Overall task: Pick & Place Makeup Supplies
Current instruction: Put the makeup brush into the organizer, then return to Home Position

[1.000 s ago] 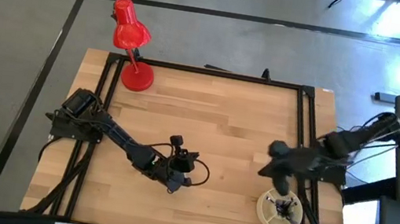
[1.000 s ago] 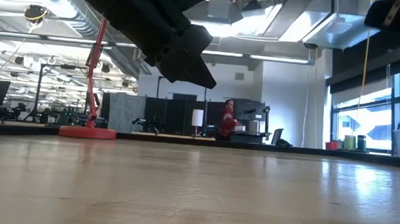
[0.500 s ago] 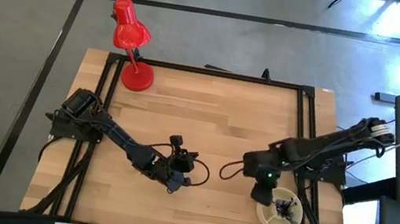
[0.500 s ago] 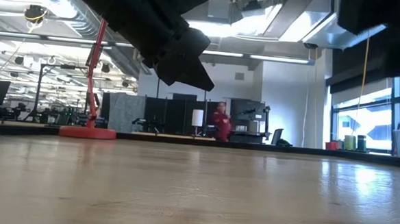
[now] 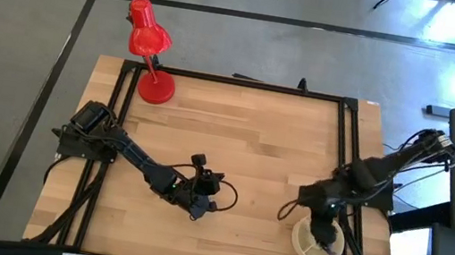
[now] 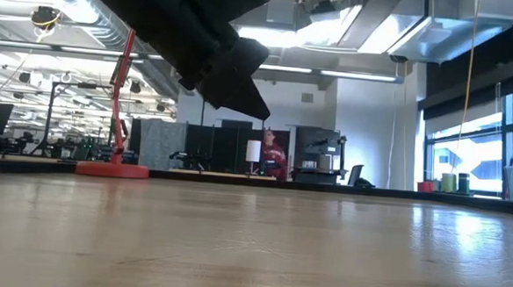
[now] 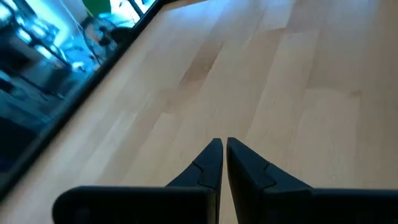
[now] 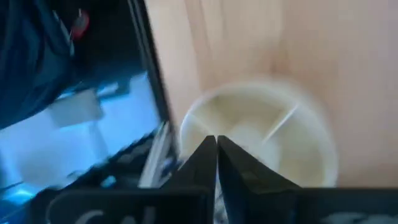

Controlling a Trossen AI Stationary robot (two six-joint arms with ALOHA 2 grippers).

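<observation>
Makeup brushes are hard to make out at this moment: in the high view the right arm is covering most of the round cream bowl [image 5: 316,241], and only a few dark slivers at its far side may be brushes. In the right wrist view two thin pale bars are showing in the bowl, probably its own dividers, though blur is leaving that unsure. No brushes are showing on the bare wooden table [image 5: 244,139].

The right gripper [image 5: 321,234] is hanging directly over the bowl, and its fingers are pressed together with no gap, nothing visibly held between them. That pose suits an arm that is either reaching into the bowl for a brush or finishing a drop there; I cannot tell which.

The left gripper [image 5: 198,206] is waiting well to the left of the bowl, above open wood, its fingers almost touching with only a thin slit between them and holding nothing. Parking there is keeping it clear of the right arm's path.

A red desk lamp [image 5: 151,48] is standing far from the bowl, at the table's opposite corner.
</observation>
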